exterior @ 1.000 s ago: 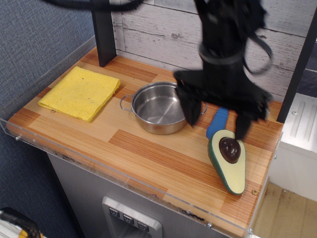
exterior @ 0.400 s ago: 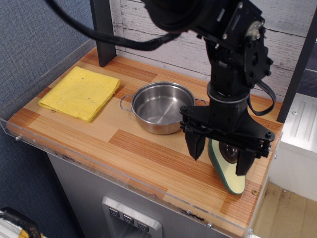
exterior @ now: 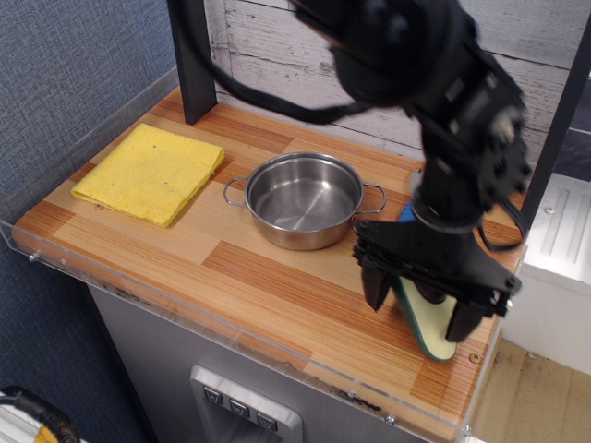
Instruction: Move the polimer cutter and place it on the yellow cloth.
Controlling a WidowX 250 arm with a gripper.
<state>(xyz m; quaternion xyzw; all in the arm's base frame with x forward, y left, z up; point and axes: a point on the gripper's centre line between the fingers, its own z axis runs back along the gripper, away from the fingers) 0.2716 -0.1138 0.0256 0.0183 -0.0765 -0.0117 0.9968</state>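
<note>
Black gripper (exterior: 418, 312) hangs low over the avocado half (exterior: 427, 327) at the wooden counter's (exterior: 277, 277) right end, its 2 fingers spread wide on either side of it. Well apart, the yellow cloth (exterior: 150, 173) lies left of the steel pot (exterior: 300, 200).

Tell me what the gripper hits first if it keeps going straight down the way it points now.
Most likely the avocado half: the open gripper points down with a finger on either side of it. Below that lies the wooden counter. How much height is left is unclear from this single view.
</note>
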